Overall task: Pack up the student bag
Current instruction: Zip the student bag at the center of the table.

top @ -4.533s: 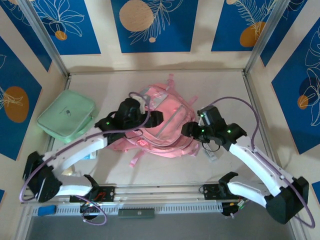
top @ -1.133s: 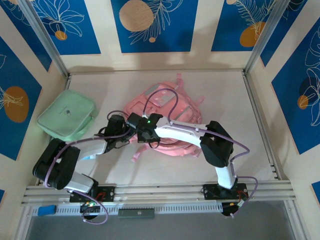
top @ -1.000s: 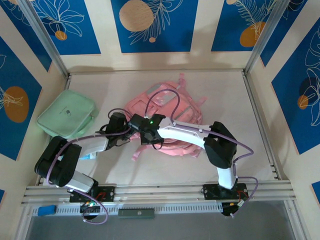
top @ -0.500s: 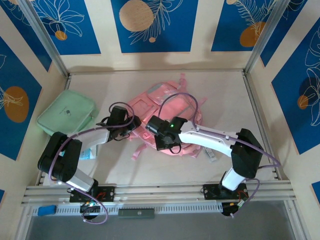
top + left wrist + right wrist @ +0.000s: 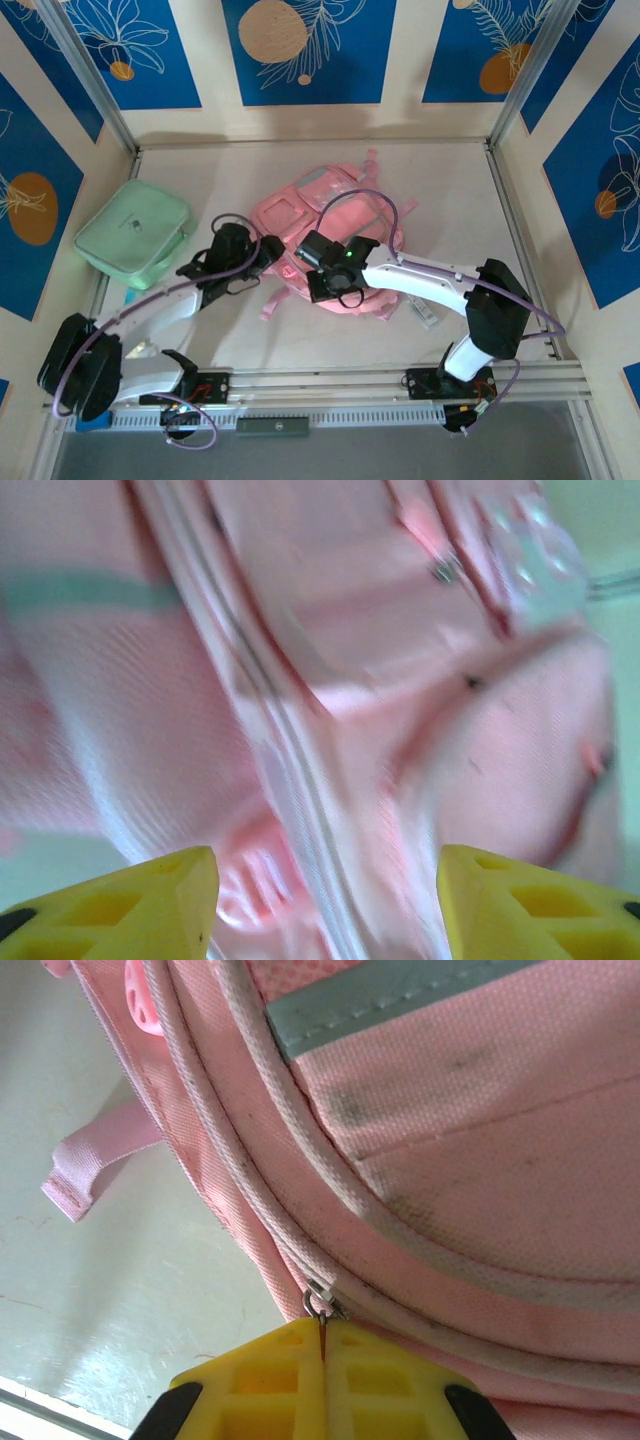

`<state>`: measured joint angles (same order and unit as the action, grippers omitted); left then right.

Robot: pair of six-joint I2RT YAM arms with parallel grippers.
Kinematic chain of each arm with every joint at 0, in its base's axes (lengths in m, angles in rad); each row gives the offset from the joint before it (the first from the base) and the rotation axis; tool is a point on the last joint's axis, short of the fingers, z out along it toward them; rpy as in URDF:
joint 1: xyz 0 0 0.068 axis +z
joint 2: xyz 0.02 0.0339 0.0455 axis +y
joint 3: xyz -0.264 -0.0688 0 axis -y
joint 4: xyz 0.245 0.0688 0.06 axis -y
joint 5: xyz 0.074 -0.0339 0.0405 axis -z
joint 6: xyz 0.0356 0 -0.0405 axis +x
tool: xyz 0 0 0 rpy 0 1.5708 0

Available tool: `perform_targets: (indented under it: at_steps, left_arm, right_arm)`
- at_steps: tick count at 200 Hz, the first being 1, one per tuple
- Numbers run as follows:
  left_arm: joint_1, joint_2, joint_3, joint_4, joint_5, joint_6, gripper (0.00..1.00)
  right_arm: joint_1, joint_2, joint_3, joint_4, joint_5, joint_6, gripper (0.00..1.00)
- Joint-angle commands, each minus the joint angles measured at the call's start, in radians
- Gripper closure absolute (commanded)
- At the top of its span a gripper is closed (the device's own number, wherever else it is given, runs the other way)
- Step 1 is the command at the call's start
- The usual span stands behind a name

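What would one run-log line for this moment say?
left end effector: open, over large pink fabric backpack | right end effector: shut on backpack's small metal zipper pull | flat mint-green zip case: aside, left

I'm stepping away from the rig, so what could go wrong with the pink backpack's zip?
The right gripper pinches only the thin zipper pull right at its tip, so it may slip free. The left gripper is open over the pink backpack, gripping nothing, so a tug might drag the bag rather than run the zip.
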<state>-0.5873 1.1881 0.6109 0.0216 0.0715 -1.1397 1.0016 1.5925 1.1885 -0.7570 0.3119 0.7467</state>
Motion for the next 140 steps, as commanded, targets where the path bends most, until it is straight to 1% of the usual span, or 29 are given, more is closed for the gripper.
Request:
perform_targets:
  at_steps: [1, 14, 29, 52, 75, 95, 115, 140]
  left_arm:
    - [-0.087, -0.025, -0.052, 0.055, -0.078, -0.165, 0.42]
    - [-0.149, -0.016, -0.054, 0.070, -0.122, -0.214, 0.44]
    - [-0.199, 0.004, -0.060, 0.102, -0.161, -0.260, 0.47]
    - [-0.244, 0.039, -0.074, 0.158, -0.203, -0.318, 0.53]
    - [-0.286, 0.078, -0.068, 0.194, -0.241, -0.369, 0.57]
    - [-0.307, 0.121, -0.047, 0.209, -0.264, -0.394, 0.61]
    - [-0.312, 0.163, -0.045, 0.269, -0.280, -0.409, 0.66]
    - [-0.312, 0.199, -0.017, 0.243, -0.291, -0.405, 0.74]
  right_arm:
    - [0.007, -0.025, 0.000, 0.036, -0.055, -0.013, 1.00]
    - [0.008, -0.026, -0.003, 0.041, -0.051, -0.015, 1.00]
    - [0.007, -0.027, -0.005, 0.040, -0.047, -0.014, 1.00]
    - [0.009, -0.029, -0.007, 0.049, -0.053, -0.013, 1.00]
    - [0.015, -0.029, -0.004, 0.055, -0.045, -0.013, 1.00]
    - [0.019, -0.023, 0.000, 0.065, -0.045, -0.014, 1.00]
    - [0.022, -0.014, 0.002, 0.071, -0.043, -0.013, 1.00]
    - [0.025, -0.003, 0.011, 0.067, -0.039, -0.021, 1.00]
